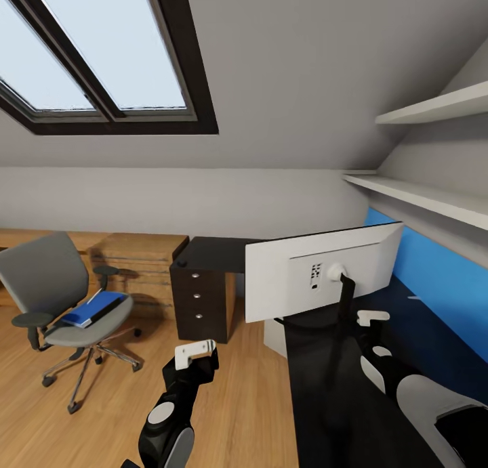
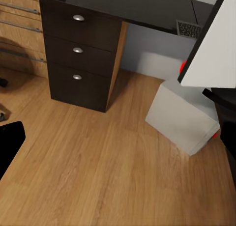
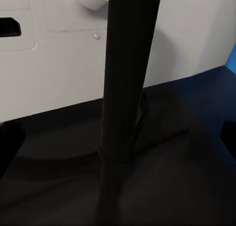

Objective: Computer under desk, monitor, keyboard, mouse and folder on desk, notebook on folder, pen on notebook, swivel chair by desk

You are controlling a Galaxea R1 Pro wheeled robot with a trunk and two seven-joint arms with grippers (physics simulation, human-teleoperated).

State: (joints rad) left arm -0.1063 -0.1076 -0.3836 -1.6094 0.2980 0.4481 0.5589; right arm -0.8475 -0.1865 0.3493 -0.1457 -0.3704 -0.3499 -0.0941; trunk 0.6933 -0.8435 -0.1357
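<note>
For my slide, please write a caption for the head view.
Monitor on the desk; folder on the swivel chair.

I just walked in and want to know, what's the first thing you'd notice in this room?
The big wide monitor jumps out first: it stands on the black desk with its pale back toward us. Next is the bright blue folder lying on the seat of the grey swivel chair, off to the left on the wood floor. A big skylight glows up in the sloped ceiling.
</note>
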